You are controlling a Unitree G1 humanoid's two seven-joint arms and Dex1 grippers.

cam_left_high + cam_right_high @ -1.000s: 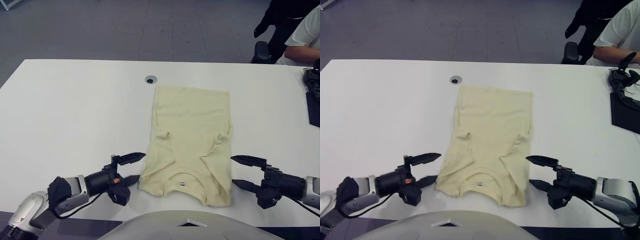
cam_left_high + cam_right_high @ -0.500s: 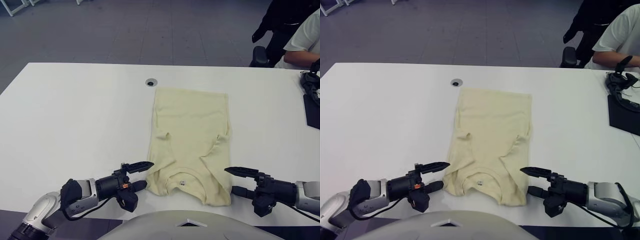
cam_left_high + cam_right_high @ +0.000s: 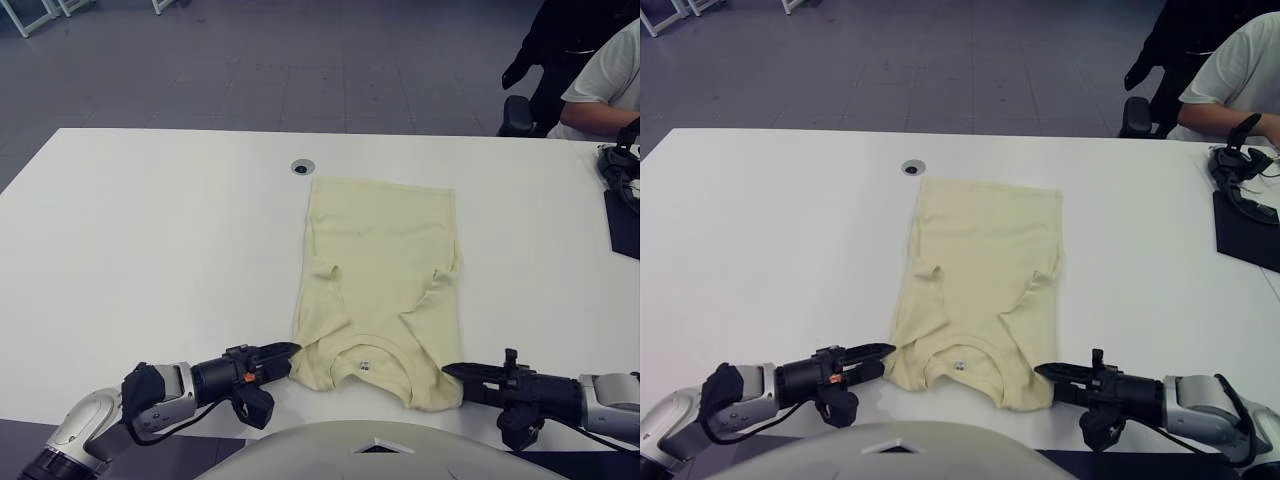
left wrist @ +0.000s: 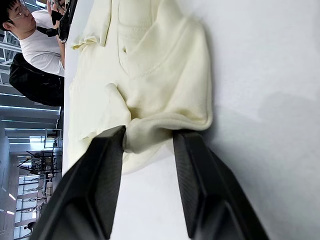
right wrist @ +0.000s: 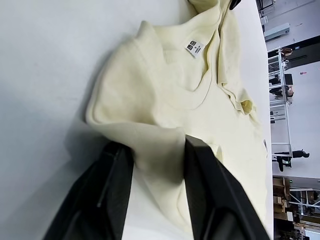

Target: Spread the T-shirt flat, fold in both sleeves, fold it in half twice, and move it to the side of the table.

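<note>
Cream T-shirt (image 3: 380, 260), sleeves folded in, has not shifted, but both grippers, wide apart beside its collar end a second ago, have dropped onto its corners. White counter (image 3: 150, 230) carries it centrally; grey floor (image 3: 300, 60) lies beyond. Left gripper (image 3: 290, 352) fingers narrowly pinch the left shoulder corner, right gripper (image 3: 448, 372) fingers the right.

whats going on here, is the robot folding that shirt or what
A humanoid robot is partway through folding a cream T-shirt lying flat on a white table. Both sleeves are already folded in. The left gripper and right gripper are low at the two near corners by the collar, each pinching a bunch of fabric between its fingers, probably to fold the shirt in half.
</note>
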